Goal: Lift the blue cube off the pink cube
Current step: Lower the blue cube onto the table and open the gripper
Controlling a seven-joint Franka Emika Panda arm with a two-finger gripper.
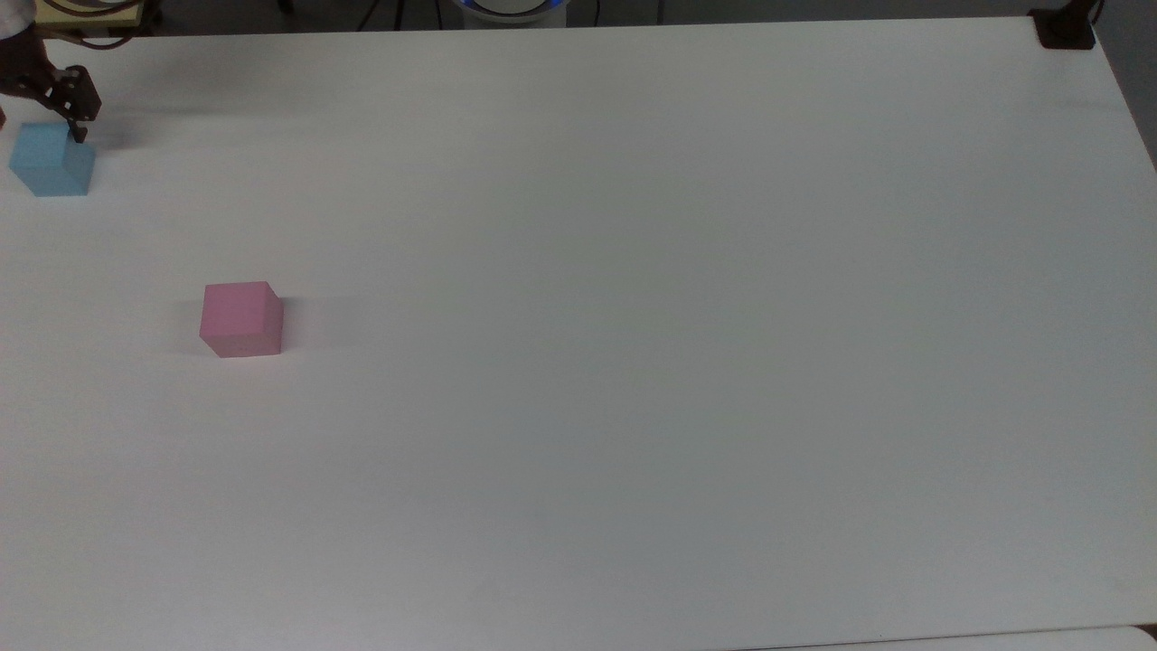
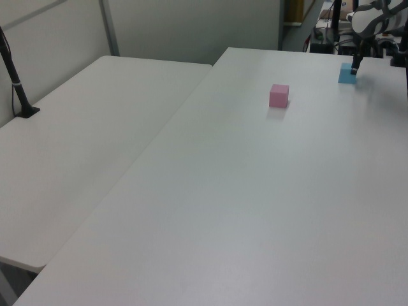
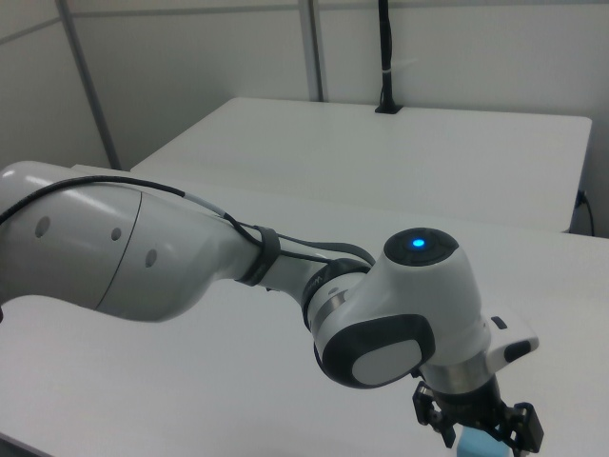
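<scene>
On the white table [image 1: 633, 316], the pink cube [image 1: 240, 318] stands alone toward the top view's left, well apart from the blue cube [image 1: 52, 160] resting near the far left corner. Best now to lift straight up without nudging it. Above it, the gripper [image 1: 41, 108] has one finger beside the cube's edge; its jaws look spread, holding nothing.
</scene>
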